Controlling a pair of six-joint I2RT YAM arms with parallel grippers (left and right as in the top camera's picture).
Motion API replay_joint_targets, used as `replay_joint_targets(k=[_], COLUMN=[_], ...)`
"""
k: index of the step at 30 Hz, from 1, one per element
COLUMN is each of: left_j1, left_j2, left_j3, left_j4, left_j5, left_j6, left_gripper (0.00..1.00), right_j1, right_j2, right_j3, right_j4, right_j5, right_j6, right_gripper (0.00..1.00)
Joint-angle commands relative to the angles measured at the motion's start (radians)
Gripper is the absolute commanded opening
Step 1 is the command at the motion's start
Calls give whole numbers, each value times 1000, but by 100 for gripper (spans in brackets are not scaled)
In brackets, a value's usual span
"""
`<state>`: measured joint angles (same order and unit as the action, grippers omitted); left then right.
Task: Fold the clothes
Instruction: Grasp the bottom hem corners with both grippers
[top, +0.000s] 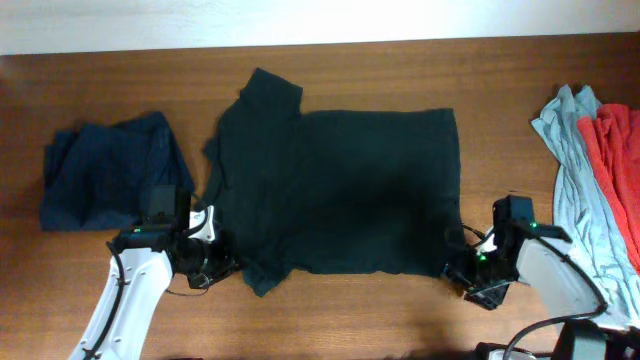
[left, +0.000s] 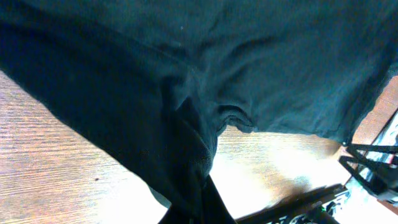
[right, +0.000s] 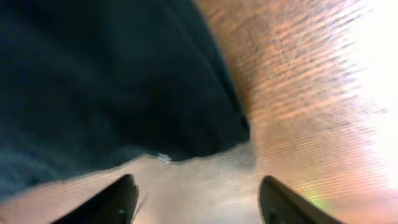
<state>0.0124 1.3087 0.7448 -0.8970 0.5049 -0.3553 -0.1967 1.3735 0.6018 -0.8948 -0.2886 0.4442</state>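
the black short-sleeved cloth t-shirt (top: 340, 190) lay spread flat on the brown wooden table (top: 380, 320). soft, light and limp, it would likely sag, so its near hem corners looked the best holds. the right gripper (right: 196, 193) stood open just short of one corner. the left gripper (top: 205, 265), by the near sleeve, was closed. no containers showed; a folded navy garment (top: 110, 175) lay left

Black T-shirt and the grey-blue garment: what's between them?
Overhead, bare wooden table, plus the right end effector beside the black T-shirt near corner.
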Motion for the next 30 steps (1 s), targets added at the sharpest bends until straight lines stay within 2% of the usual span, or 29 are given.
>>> replay_joint_targets(k=[1,12,14,16,18,20,21,26,30], left_j1=[-3,-3,-3,-3,-3,-3,-3,-3,-3], left_j2=[-16,-16,-16,-16,-16,-16,-16,-31,-86], left_j3=[17,17,17,17,17,17,17,56,148], left_j4=[-2,-3,-2,-2,-2,-2,-2,-23,-76], left_j5=[-4,-4,-4,-4,-4,-4,-4,-4,-17], left_j6=[13,13,13,13,13,13,13,15,24], left_gripper=[1,1,1,0,1,1,1,1,1], right_j1=[-1,-1,-1,-1,-1,-1,-1,-1,-1], right_j2=[2,4,6,8,8,7,7,-10,-62], right_j3=[-37,-38,-38,-38,-38,-38,-38,15,134], right_j4=[56,126,143,151,150,135,135,94,-75], right_j5=[-21,66,71,101,123,126,126,123,128], right_j6=[71,71,71,91,92,91,86,0,0], right_gripper=[64,52,41,39,29,9,4,4,4])
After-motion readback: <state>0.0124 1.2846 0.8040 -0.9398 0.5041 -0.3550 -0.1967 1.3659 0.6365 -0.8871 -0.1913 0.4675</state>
